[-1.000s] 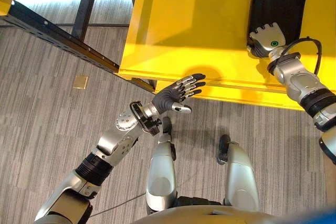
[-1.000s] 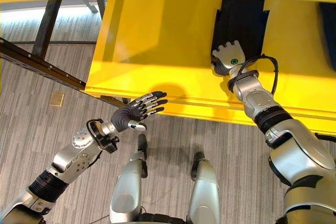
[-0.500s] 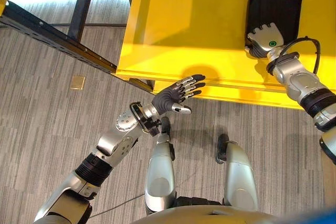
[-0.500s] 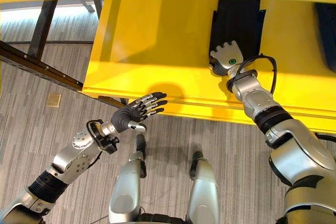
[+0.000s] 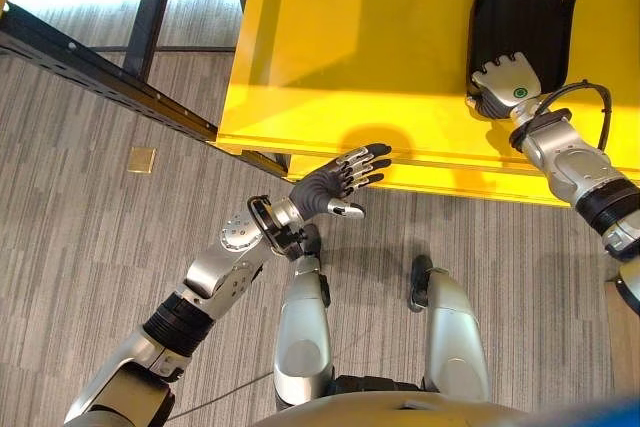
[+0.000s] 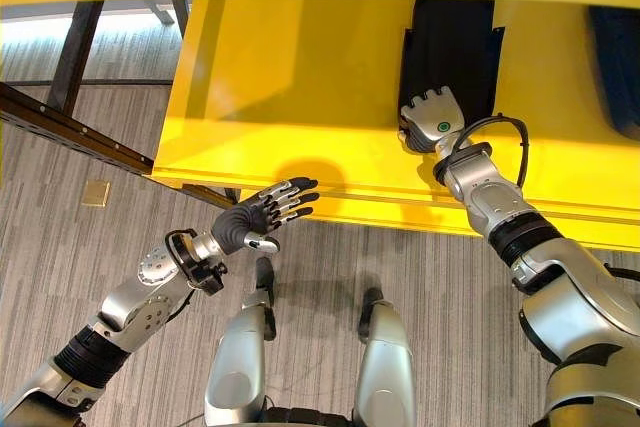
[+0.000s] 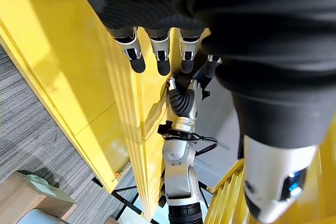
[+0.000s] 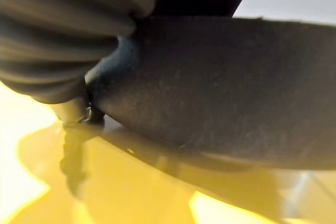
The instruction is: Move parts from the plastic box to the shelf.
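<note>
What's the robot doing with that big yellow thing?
The robot is putting a black part on a yellow shelf. Its right hand rests at the near end of the part, which is raised off the shelf; whether its fingers grip the part cannot be seen. Its left hand is open with straight fingers, holding nothing, just in front of the shelf's edge above the grey floor.
</note>
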{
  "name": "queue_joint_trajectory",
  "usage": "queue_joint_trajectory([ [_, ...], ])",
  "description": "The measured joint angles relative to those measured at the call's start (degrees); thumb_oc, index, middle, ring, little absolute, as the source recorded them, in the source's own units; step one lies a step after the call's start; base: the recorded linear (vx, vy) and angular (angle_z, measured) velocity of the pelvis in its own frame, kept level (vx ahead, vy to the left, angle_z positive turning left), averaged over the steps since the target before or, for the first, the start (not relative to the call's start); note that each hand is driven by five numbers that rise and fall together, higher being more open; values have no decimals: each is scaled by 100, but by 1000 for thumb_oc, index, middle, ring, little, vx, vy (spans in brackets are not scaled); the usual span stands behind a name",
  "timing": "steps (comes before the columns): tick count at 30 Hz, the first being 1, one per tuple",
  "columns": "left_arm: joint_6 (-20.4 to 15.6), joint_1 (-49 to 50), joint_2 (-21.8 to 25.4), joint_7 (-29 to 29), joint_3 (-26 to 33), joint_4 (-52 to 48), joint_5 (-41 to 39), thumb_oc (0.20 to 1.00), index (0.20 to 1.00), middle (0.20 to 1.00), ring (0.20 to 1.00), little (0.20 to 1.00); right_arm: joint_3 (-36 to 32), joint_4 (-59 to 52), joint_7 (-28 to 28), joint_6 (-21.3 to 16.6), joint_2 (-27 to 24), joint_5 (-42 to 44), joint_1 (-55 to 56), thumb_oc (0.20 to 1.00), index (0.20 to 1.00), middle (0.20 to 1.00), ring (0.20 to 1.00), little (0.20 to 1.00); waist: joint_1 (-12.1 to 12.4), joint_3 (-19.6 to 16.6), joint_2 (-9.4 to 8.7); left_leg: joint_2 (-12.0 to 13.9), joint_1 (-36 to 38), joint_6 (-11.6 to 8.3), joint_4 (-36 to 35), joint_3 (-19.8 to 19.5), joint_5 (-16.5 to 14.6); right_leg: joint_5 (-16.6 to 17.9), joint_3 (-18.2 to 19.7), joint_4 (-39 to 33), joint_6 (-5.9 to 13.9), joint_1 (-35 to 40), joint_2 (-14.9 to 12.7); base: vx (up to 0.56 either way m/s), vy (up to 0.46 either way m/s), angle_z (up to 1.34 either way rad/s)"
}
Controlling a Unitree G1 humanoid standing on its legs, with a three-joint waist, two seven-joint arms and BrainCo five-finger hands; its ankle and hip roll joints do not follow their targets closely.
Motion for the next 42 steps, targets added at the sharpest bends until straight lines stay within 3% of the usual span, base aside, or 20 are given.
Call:
queue_joint_trajectory([
  [6, -3, -1, 6, 8, -1, 0, 0, 1000, 1000, 1000, 1000, 1000, -315, 261, -665, 109, 2, 0, 20, 1000, 1000, 1000, 1000, 1000, 4, -1, 1, -10, 0, 1, 14, 7, -4, 7, 10, -4, 1, 2, -13, -1, 8, 0],
  [11, -4, -10, 124, 39, -7, -6, -2, 1000, 1000, 1000, 1000, 1000, -545, 321, -1940, 32, 14, -172, 297, 1000, 1000, 1000, 1000, 1000, -60, -5, 17, -53, 7, 25, 14, 73, -22, 14, 51, -8, 8, -25, -59, 9, 60, -3],
  [15, -2, -32, 213, 59, -6, -13, -54, 1000, 1000, 1000, 1000, 1000, -871, 190, -2507, -28, 14, -228, 488, 1000, 1000, 1000, 1000, 1000, -167, 2, 36, -113, 38, 27, 14, 134, -25, 30, 106, -20, 36, -20, -100, 13, 59, -3],
  [18, -2, -22, 217, 67, -12, -96, -190, 1000, 1000, 1000, 1000, 1000, -1154, -224, -2663, -175, 10, -229, 522, 1000, 1000, 1000, 1000, 1000, -232, 31, 171, -119, 71, 26, 13, 173, -34, 58, 147, -51, 55, -2, -110, 21, 73, -6],
  [22, -4, 27, 216, 118, -50, -239, -235, 1000, 1000, 1000, 1000, 1000, -1234, -1242, -2575, -439, -7, -215, 688, 1000, 1000, 1000, 1000, 1000, -329, 44, 252, -121, 158, 36, 7, 246, -68, 66, 219, -73, 63, 28, -112, 48, 92, -9],
  [26, -4, 144, 182, 237, -43, -399, -236, 1000, 1000, 1000, 1000, 1000, -1540, -2699, -1973, -882, -44, 35, 1409, 1000, 1000, 1000, 1000, 1000, -474, 44, 252, -135, 219, 51, 16, 308, -129, 81, 266, -140, 87, 94, -115, 48, 70, -6],
  [31, -25, 286, 19, 474, -8, -414, -227, 1000, 1000, 1000, 1000, 1000, -1639, -4014, -1544, -1000, 65, 580, 2139, 1000, 1000, 1000, 1000, 1000, -660, 47, 248, -151, 416, 60, 7, 422, -211, 93, 333, -250, 109, 266, -126, 86, 143, -10],
  [35, -111, 756, -276, 495, 207, -587, -400, 1000, 1000, 1000, 1000, 1000, -2804, -5091, -1617, -1328, 638, 1365, 3582, 1000, 1000, 1000, 1000, 1000, -811, 54, 232, -170, 804, 64, -208, 653, -263, 158, 485, -520, 198, 543, -102, 126, 182, -21],
  [38, -110, 1232, -431, 291, 336, -695, -820, 1000, 1000, 1000, 1000, 1000, -3173, -5435, -1624, -1807, 791, 1947, 4675, 1000, 1000, 1000, 1000, 1000, -1116, 42, 207, -181, 1173, 78, -360, 821, -328, 236, 571, -862, 290, 918, -106, 146, 189, -21],
  [42, -71, 1601, -493, -344, 406, -762, -1125, 1000, 1000, 1000, 1000, 1000, -3476, -5412, -776, -2357, 1114, 3261, 5893, 1000, 1000, 1000, 1000, 1000, -1422, -270, 93, -220, 1485, 95, -599, 1106, -390, 401, 733, -1335, 422, 1167, -90, 126, 205, -30],
])
